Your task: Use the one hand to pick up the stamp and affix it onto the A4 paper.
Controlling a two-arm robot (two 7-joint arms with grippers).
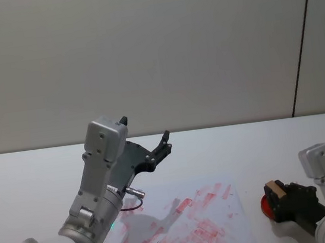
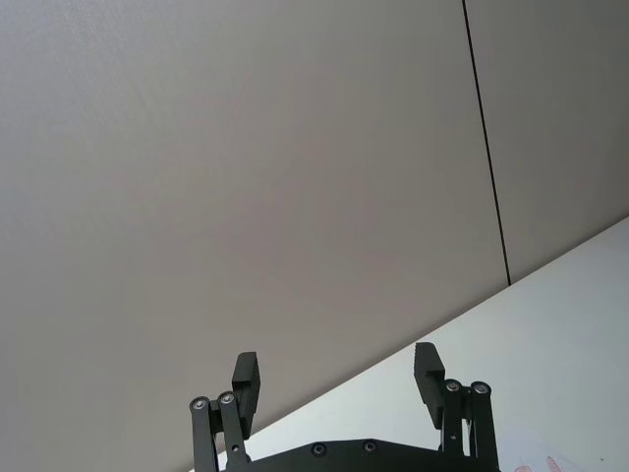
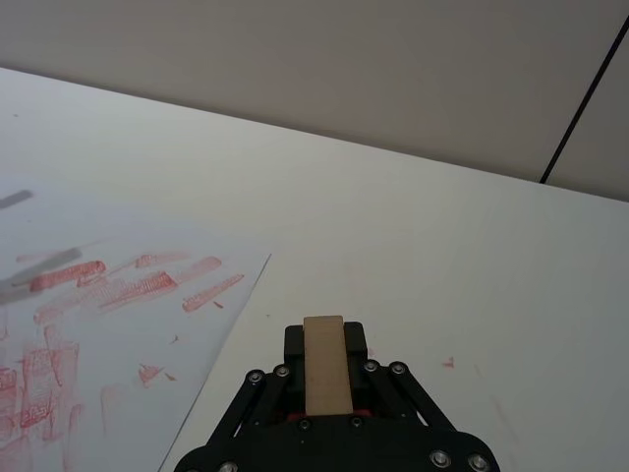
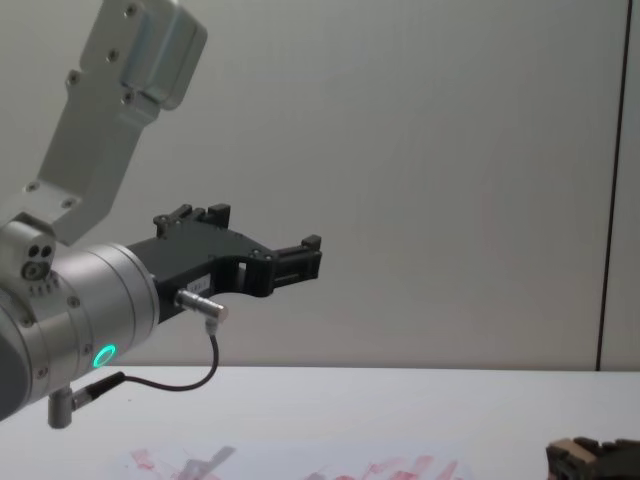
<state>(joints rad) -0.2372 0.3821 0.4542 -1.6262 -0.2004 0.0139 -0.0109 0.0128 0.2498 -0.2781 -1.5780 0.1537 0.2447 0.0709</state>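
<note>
Stamp, a small light tan rectangular wooden block (image 3: 324,366), clamped between the two black fingers of the right gripper (image 1: 278,197), the small black hand on a slim pale grey arm link, low at the table's right side. Directly beneath the block lies a round red ink pad (image 1: 266,207); whether the stamp's face touches it cannot be told. The pad sits just beside the right edge of the A4 paper (image 3: 197,339), a flat white sheet crowded with red prints and smears, lying on the white table (image 1: 285,141). The left gripper (image 2: 335,382), black, on a thick silver cylinder with a green ring light, is raised high over the sheet's left part, fingers spread wide and holding nothing; it plays no part. Step in hand, as judged: carrying the inked stamp from pad to paper. To do it well, the clamp should be firm and the block level, lifting straight off the pad without dragging. The carry goes leftward to a bare patch; the strip along the sheet's right edge looks least marked. The descent should be vertical, face flat, pressed briefly and raised straight up, since any sideways slide would likely add another smear.
</note>
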